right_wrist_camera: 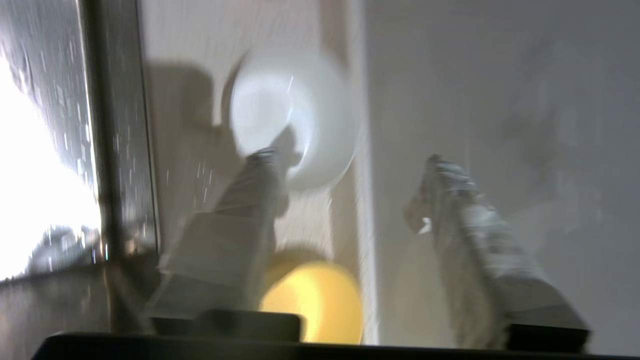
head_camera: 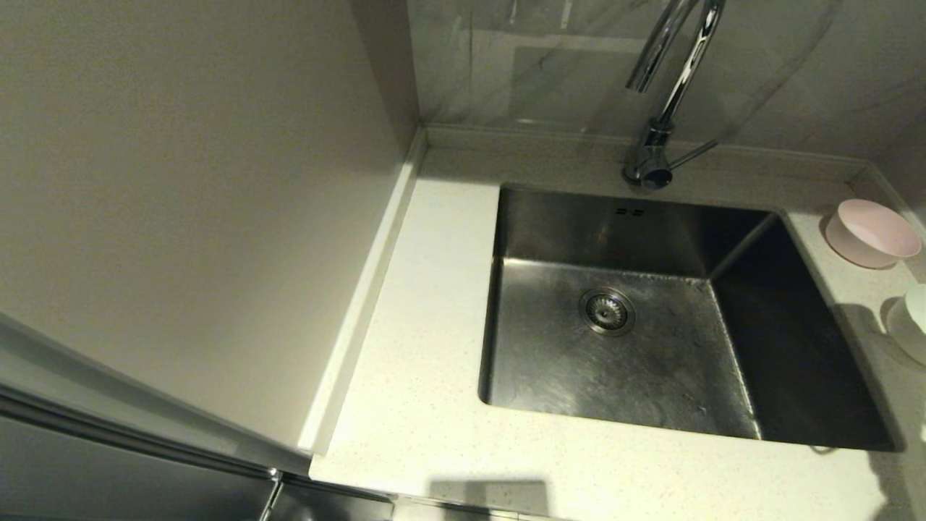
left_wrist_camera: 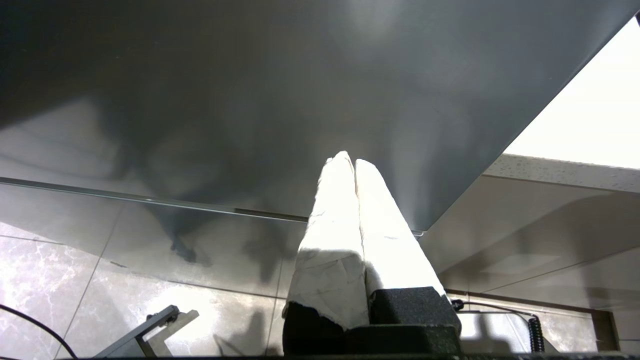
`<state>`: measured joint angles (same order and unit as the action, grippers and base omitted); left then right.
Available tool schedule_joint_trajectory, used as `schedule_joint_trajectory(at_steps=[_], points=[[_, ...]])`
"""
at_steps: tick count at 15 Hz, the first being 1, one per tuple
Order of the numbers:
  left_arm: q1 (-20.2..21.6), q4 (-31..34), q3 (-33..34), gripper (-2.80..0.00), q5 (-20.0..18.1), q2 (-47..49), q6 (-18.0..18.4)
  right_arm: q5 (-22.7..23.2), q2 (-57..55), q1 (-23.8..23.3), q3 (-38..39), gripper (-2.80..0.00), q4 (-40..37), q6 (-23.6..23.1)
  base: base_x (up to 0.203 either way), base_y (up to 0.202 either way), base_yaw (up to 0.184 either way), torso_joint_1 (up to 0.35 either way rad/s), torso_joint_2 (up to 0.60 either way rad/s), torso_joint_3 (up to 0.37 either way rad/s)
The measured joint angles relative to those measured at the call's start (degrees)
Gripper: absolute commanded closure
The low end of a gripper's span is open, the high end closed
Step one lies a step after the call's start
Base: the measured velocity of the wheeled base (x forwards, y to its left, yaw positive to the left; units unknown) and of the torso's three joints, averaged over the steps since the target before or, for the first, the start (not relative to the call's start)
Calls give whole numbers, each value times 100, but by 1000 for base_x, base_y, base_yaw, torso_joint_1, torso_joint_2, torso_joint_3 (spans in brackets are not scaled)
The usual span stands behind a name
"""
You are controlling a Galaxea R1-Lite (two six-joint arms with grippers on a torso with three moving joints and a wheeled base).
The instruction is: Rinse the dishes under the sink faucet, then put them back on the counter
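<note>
The steel sink [head_camera: 651, 362] lies empty below the chrome faucet [head_camera: 662, 94], whose spout shows no water. On the counter [head_camera: 427, 304] to the sink's right stand the pale pink bowl [head_camera: 870, 233] and, cut by the frame edge, the white bowl [head_camera: 913, 322]. In the right wrist view my right gripper [right_wrist_camera: 350, 160] hangs open above the counter beside the wall, with the white bowl [right_wrist_camera: 292, 117] just past one fingertip and the yellow bowl [right_wrist_camera: 315, 302] nearer the wrist. My left gripper [left_wrist_camera: 348, 160] is shut and empty, parked low below the counter. Neither arm shows in the head view.
A raised rim [head_camera: 362, 304] runs along the left wall and behind the sink. The sink's dark edge [right_wrist_camera: 117, 150] runs beside the bowls in the right wrist view. A grey cabinet front [left_wrist_camera: 300, 100] and tiled floor [left_wrist_camera: 75, 280] fill the left wrist view.
</note>
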<state>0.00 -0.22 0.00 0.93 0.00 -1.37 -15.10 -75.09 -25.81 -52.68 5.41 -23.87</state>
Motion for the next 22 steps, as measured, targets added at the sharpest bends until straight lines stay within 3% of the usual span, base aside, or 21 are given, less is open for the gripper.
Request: schedule_joint_trajectory(at_steps=[4,6,8,10,11,14,18,22], points=[[0,0,0,0,1,0,-1,-20,12,142,-1480,0,-643,726,0,0,0,0,0,0],[0,0,0,0,0,0,-2,-174,41,418,-2332,0,-1500,1553,0,0,0,0,0,0],[0,0,0,0,1,0,-1,-341,242,1069,-2844,0,-2705,2733,0,0,0,0,0,0],[0,-2,0,0,1,0,0,-370,714,1688,-2831,0,-3636,3562,0,0,0,0,0,0],[0,-2,0,0,0,0,-1,-347,1070,1921,-2557,0,-3959,3748,0,0,0,0,0,0],[0,-2,0,0,1,0,-3,-292,2400,2282,-1258,0,-4238,3475,0,0,0,0,0,0],[-2,-1,0,0,1,0,-2,-196,4449,2302,362,0,-4143,2809,0,0,0,0,0,0],[-2,-2,0,0,3,0,-3,-886,5578,2127,1568,0,-2857,2143,0,0,0,0,0,0]])
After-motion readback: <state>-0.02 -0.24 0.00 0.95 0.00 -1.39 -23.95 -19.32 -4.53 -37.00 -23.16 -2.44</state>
